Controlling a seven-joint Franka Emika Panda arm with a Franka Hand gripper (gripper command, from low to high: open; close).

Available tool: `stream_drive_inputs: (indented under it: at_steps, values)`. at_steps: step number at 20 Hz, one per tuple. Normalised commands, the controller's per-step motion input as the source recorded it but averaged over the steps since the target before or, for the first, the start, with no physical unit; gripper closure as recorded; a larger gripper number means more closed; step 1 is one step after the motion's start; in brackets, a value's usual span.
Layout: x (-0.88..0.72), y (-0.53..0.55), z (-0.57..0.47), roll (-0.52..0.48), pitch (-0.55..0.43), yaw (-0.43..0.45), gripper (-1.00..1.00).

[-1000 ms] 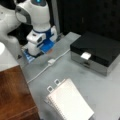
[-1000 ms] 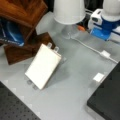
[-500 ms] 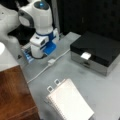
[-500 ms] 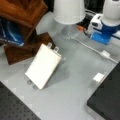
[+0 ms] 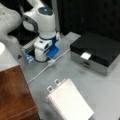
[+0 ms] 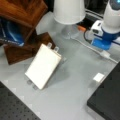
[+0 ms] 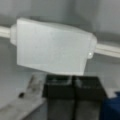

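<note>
A white inline box [image 7: 53,47] on a white cable [image 7: 107,50] lies on the grey table, just beyond my fingertips in the wrist view. My gripper [image 7: 73,82] is shut, its two black fingers [image 7: 60,86] pressed together with nothing between them. In both front views the gripper [image 5: 50,58] [image 6: 103,48] hangs low under the white and blue hand, right at the cable box [image 5: 52,62] [image 6: 105,53]. Whether the fingertips touch the box I cannot tell.
A white spiral notepad [image 5: 70,102] [image 6: 43,66] lies on the table. A black case [image 5: 97,50] [image 6: 107,100] carries a small white tag [image 5: 85,56] [image 6: 99,77]. Wooden furniture [image 5: 15,95] [image 6: 22,15] and a white lamp base [image 6: 68,11] border the table.
The hand has come down a little and shifted toward the cable box. Nothing else on the table has moved.
</note>
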Motion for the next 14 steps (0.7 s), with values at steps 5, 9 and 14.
stream_drive_inputs:
  at_steps: [5,9,14]
  values:
    - [-0.57,-0.21,-0.39,0.117,-0.456,0.198,1.0]
    - [-0.63,-0.3,-0.41,0.126,-0.462,0.188,1.0]
    - [-0.66,-0.32,-0.45,0.135,-0.494,0.148,1.0]
